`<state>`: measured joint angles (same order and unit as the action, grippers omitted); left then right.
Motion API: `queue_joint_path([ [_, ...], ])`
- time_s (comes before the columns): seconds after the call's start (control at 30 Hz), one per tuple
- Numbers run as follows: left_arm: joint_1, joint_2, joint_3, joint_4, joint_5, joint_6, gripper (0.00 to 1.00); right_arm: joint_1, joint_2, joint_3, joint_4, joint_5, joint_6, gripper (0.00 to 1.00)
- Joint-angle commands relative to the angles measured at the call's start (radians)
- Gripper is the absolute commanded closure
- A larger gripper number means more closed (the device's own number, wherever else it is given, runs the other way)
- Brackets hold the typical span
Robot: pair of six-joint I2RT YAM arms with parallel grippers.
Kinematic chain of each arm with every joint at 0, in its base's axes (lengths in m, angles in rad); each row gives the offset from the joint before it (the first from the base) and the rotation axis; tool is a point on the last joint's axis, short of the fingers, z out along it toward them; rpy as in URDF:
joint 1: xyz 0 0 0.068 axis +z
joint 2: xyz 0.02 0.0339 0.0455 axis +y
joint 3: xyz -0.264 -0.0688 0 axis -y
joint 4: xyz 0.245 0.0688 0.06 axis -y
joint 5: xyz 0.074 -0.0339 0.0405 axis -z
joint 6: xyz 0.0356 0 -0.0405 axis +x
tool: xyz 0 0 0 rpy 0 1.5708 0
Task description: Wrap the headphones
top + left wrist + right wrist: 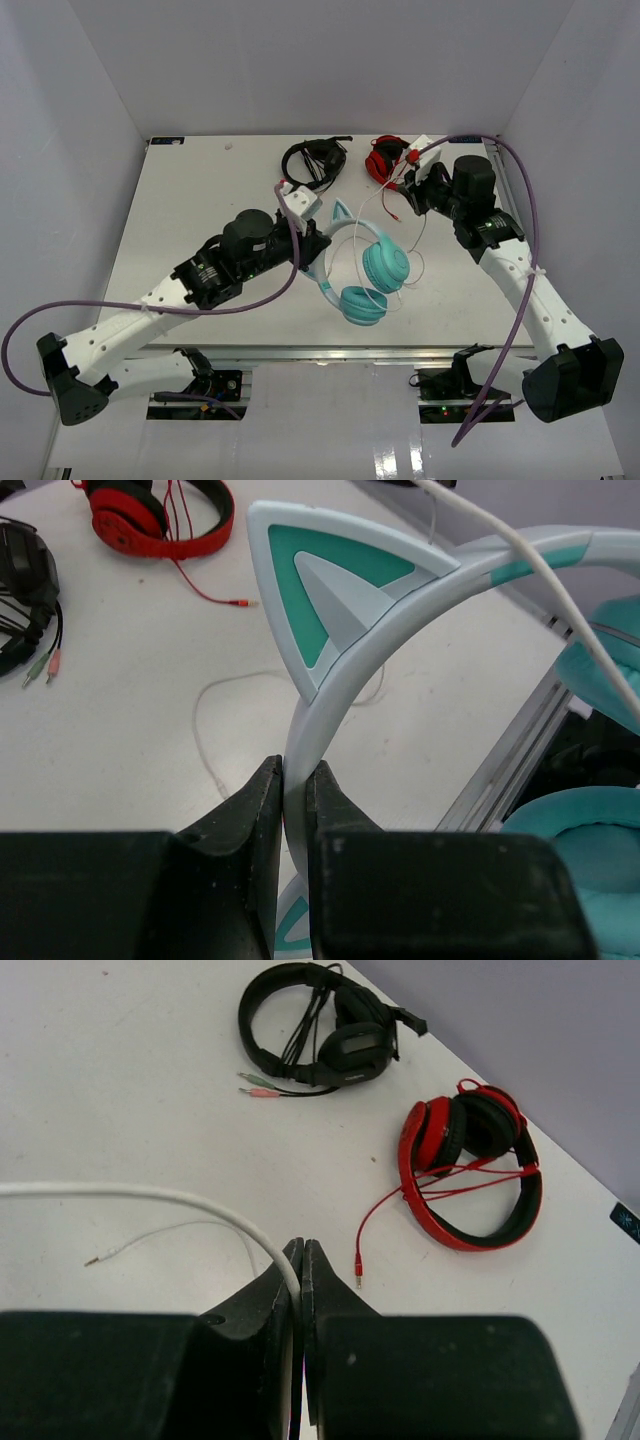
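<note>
**Above the Table, Two Slim Holds That Could Slip**

Closest to the arm bases, the headphones [366, 285] hung in the air with their two teal cups [362, 305] well above the table [180, 200]. The left gripper [290, 805] was clamped on the pale headband [335, 695] just below a cat ear [330, 590], biting only the band's narrow edge. That looked like the weakest point. The band could pivot or slide between the jaws under the weight of the cups. With the cups so near the rim, a slip could send them over it.

Further out, the right gripper [301, 1265] was pinched together on the thin white cable [180, 1198], which ran back toward the cups and crossed the headband in the left wrist view. So fine a cord could creep through the jaws once pulled taut. A harder pull might instead drag the band out of the left hold. A slack loop lay on the table with its plug end [90, 1260] free, and that slack could catch on a cat ear during winding.

Farthest away lay the red headphones [470, 1175] and the black headphones [320, 1035]. The red lead [385, 1210] ended on the table far below the right fingertips, so only a low sweep there could hook it.
</note>
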<state>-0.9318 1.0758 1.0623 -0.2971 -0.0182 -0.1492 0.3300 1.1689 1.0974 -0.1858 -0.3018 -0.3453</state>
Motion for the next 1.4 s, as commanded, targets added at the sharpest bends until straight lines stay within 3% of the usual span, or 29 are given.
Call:
queue_joint_path([
  [0.0,-0.002,-0.093,-0.034,0.107,-0.075,-0.162,1.0,-0.089,-0.082,-0.022,0.143,-0.076,0.16,0.92],
  [0.27,-0.001,-0.118,-0.017,0.14,-0.149,-0.278,1.0,-0.119,-0.112,-0.134,0.298,-0.384,0.326,0.92],
  [0.43,-0.002,-0.069,0.031,0.214,-0.179,-0.35,1.0,-0.12,-0.103,-0.232,0.493,-0.608,0.548,0.92],
  [0.9,-0.002,0.066,0.224,0.289,-0.282,-0.464,1.0,-0.12,-0.069,-0.346,0.765,-0.682,0.765,0.92],
  [1.03,-0.002,0.073,0.241,0.289,-0.279,-0.466,1.0,-0.121,-0.062,-0.35,0.816,-0.697,0.809,0.87],
  [1.17,-0.002,0.089,0.269,0.286,-0.272,-0.469,1.0,-0.121,-0.05,-0.352,0.852,-0.709,0.842,0.73],
  [1.3,-0.002,0.133,0.328,0.277,-0.256,-0.477,1.0,-0.113,-0.028,-0.37,0.894,-0.711,0.877,0.46],
  [1.37,-0.002,0.152,0.354,0.276,-0.25,-0.483,1.0,-0.098,-0.014,-0.377,0.916,-0.713,0.885,0.37],
])
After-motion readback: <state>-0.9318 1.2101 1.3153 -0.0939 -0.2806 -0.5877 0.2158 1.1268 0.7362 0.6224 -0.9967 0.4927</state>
